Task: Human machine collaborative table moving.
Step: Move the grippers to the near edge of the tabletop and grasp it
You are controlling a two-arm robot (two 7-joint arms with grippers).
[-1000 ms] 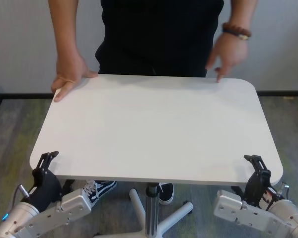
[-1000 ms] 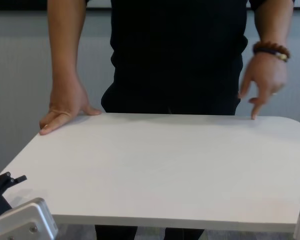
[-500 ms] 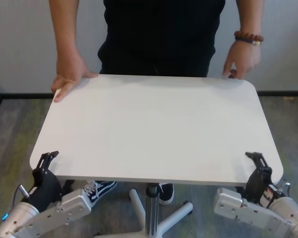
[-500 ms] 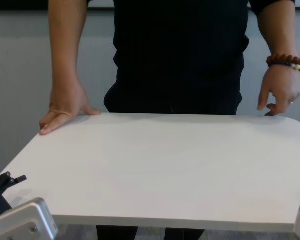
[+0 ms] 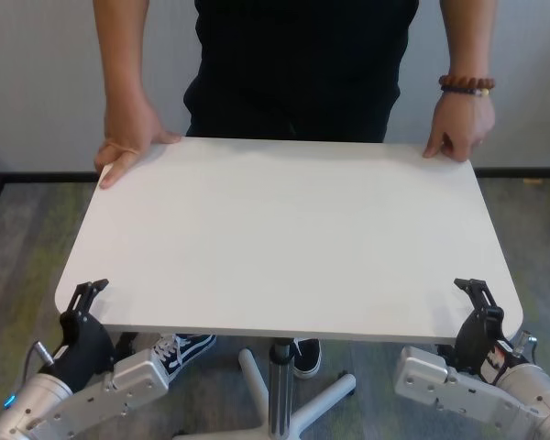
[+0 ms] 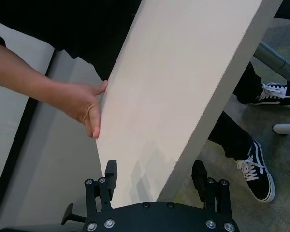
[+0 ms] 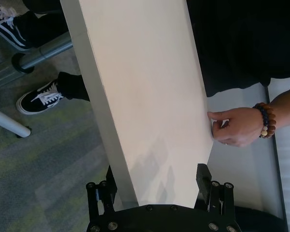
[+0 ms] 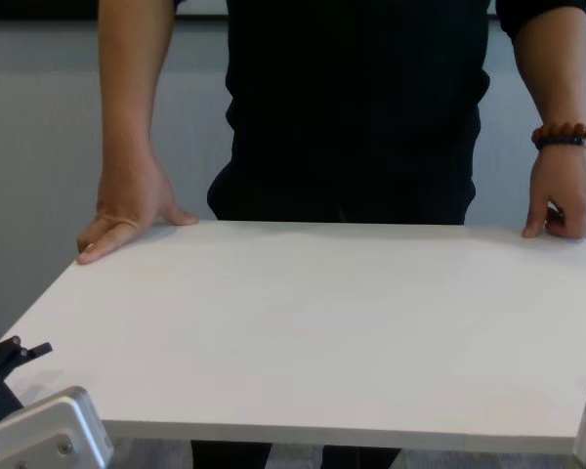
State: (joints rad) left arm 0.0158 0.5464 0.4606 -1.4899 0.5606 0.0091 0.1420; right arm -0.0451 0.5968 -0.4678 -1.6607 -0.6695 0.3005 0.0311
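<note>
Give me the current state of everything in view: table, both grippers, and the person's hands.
Table: upright and level on its pole.
Left gripper: open, fingers straddling the near left corner's edge.
Right gripper: open, fingers straddling the near right corner's edge.
Person's bare-wrist hand: flat on the far corner, on the robot's left.
Person's bracelet hand: fingers curled on the far corner, on the robot's right.

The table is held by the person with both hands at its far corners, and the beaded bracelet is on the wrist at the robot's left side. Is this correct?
Not quite. The person's hands do hold the far corners of the table, but the beaded bracelet is on the wrist at the robot's right side, as the head view shows.
</note>
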